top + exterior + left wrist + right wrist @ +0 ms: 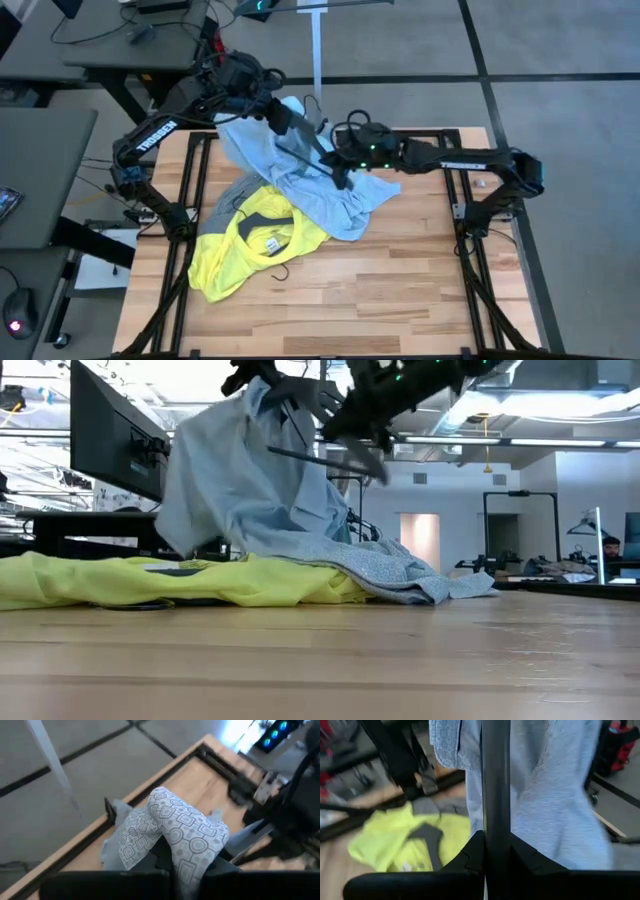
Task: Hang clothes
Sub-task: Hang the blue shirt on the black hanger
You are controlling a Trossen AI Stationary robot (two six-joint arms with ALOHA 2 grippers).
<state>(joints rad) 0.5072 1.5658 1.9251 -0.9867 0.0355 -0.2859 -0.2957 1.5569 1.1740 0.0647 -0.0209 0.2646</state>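
The pale light-blue collared shirt [300, 170] is lifted at its far end, and its lower part lies spread on the table over the other clothes. My left gripper [283, 118] is shut on its raised top. My right gripper [343, 172] is shut on a thin black hanger [305, 160] that lies against the shirt's front. The neon-yellow T-shirt [250, 250] lies flat on the table's near left. The grey T-shirt [225, 203] lies partly under the other two. My left gripper pinches a bunched fold of the shirt's patterned fabric [187, 837] between its two fingers, several layers thick. The fabric bulges out beyond the fingertips. The shirt hangs below the gripper [262, 390], slack, and its lower end [420, 575] rests on the table. My right gripper pinches one straight bar of the hanger [495, 820] between its two fingers. The bar runs on lengthwise beyond the fingertips. The hanger is lifted clear of the table and slants across the hanging shirt [320, 457].
Black frame rails [470, 215] run along the table's left and right sides. A second dark hanger hook [281, 263] shows at the yellow T-shirt's near edge. Bare wooden tabletop [400, 290] lies near and right. Desks and monitors stand beyond the left edge.
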